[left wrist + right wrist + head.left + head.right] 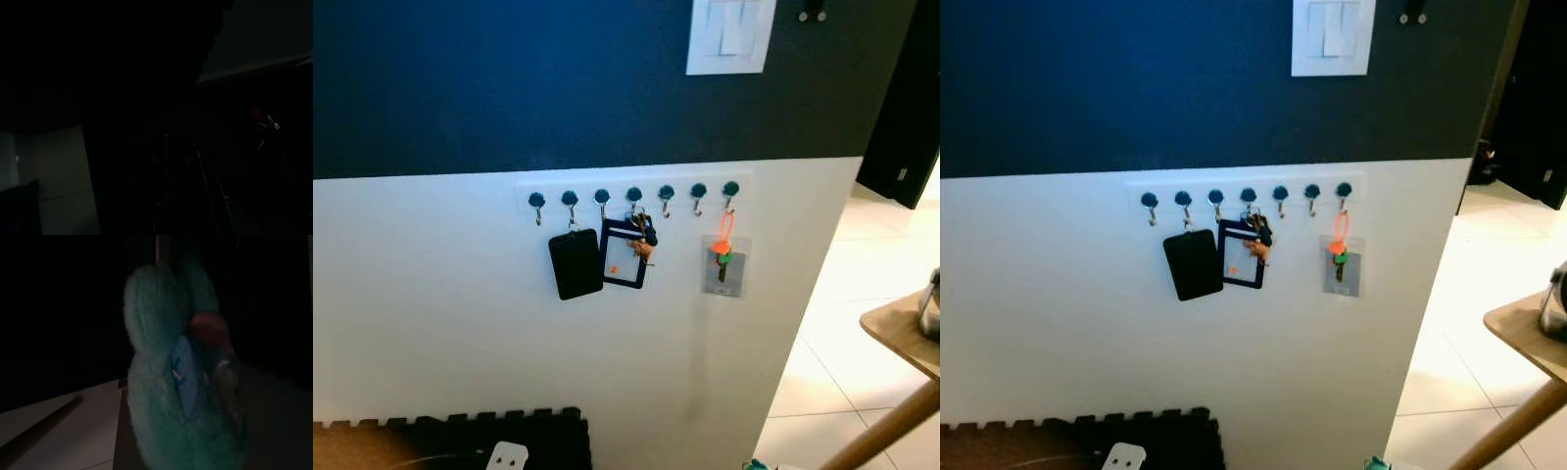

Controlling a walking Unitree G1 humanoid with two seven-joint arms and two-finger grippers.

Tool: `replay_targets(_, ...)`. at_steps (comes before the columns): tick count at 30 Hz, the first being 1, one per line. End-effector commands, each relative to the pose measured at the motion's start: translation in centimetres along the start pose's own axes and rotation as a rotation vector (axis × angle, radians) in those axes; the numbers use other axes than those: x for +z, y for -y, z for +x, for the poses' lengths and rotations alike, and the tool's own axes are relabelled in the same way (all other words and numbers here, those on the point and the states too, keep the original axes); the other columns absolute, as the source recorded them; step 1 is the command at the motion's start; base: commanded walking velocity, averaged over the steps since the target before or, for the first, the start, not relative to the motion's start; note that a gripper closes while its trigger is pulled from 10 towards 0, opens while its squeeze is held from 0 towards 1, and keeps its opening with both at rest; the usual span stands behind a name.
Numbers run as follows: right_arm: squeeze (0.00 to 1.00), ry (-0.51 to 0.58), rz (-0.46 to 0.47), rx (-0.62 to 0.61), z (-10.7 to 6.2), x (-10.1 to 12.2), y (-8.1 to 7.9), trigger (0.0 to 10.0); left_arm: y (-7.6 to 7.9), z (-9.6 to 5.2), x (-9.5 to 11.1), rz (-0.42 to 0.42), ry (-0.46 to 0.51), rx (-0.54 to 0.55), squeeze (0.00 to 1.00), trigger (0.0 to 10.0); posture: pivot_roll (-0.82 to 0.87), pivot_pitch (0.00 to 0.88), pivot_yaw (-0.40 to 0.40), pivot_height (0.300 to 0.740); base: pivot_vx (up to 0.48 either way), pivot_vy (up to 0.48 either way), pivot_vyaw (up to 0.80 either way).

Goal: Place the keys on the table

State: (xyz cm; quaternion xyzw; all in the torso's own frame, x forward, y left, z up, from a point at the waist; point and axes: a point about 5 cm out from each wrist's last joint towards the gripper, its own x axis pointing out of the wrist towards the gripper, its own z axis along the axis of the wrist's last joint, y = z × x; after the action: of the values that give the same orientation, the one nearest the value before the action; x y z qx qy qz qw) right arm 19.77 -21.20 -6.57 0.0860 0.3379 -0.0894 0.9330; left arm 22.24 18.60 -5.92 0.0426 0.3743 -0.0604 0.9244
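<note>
I face a wall rack (633,182) with seven hooks (666,192), there so small things hang within reach. Three carry loads: a black card holder (576,263), a framed badge (625,255) with a bunch of keys (643,235), and a clear tag with keys on an orange loop (723,257). My right wrist camera looks at a teal fuzzy toy (166,396) close up, perhaps a keychain; I cannot tell whether either gripper is clenched. The table (901,333) stands to my right, corner in view.

Before me a wall (460,294) (navy above, white below), a light switch (730,34), pale floor tiles (862,284) on my right.
</note>
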Motion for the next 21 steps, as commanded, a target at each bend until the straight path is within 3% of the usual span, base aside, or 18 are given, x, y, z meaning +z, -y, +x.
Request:
replay_targets(1,0.00,-0.006,0.002,-0.003,-0.10,-0.30,0.02,10.0,-0.46,-0.26,-0.70,0.001,-0.023,0.005,0.00,10.0,0.01,0.014,0.019,0.740,-0.345,0.000,0.00)
replay_targets(21,0.00,-0.006,-0.006,0.003,-0.08,-0.24,-0.02,10.0,-0.38,-0.30,-0.76,0.017,-0.019,-0.006,0.00,10.0,0.01,0.001,0.012,0.740,-0.329,0.000,0.00)
